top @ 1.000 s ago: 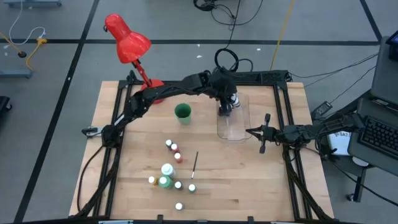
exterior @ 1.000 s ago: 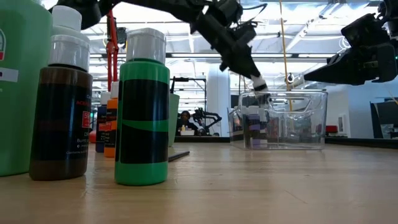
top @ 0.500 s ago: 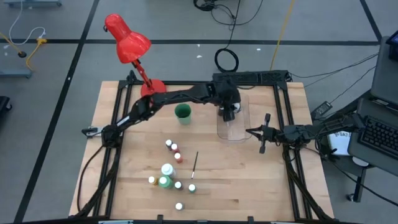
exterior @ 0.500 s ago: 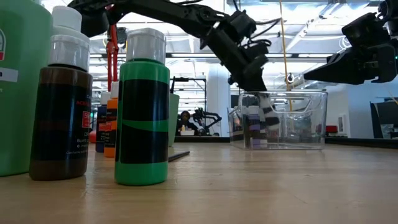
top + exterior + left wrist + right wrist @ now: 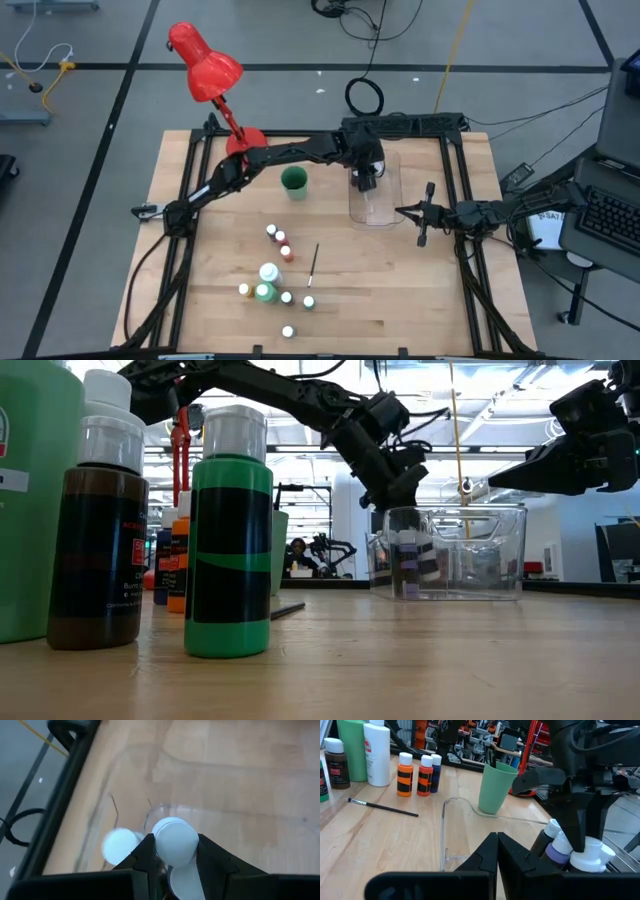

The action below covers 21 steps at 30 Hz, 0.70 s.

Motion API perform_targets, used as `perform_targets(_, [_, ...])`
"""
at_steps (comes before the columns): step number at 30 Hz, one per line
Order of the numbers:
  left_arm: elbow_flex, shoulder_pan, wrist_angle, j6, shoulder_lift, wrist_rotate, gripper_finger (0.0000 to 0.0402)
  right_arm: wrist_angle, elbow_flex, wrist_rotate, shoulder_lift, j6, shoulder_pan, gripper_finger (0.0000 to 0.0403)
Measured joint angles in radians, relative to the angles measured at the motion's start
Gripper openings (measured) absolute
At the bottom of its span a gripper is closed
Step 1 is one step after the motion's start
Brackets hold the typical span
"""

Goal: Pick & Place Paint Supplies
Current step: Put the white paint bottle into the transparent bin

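2 hands: left hand [image 5: 172, 855] grips a paint bottle [image 5: 175, 839] inside the clear tray [image 5: 378, 208]; right hand [image 5: 422, 238] closed, empty.

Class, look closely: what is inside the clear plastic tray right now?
Inside the clear plastic tray, small white-capped paint bottles stand at its far end; the left gripper is shut on one bottle's cap. The gripper covers their exact number. The near part looks bare.
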Motion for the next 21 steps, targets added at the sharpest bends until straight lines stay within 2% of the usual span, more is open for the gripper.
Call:
perform_targets(10, [-0.001, 0.000, 0.020, 0.028, 0.033, 0.037, 0.0094, 0.000, 0.000, 0.000, 0.000, 0.000, 0.000, 0.0004])
perform_targets(17, [-0.001, 0.001, 0.019, 0.011, 0.035, 0.037, 0.0155, -0.001, 0.000, 0.000, 0.000, 0.000, 0.000, 0.0004])
perform_targets(21, [-0.001, 0.002, 0.021, 0.010, 0.035, 0.045, 0.0169, -0.001, 0.000, 0.000, 0.000, -0.001, 0.000, 0.0004])
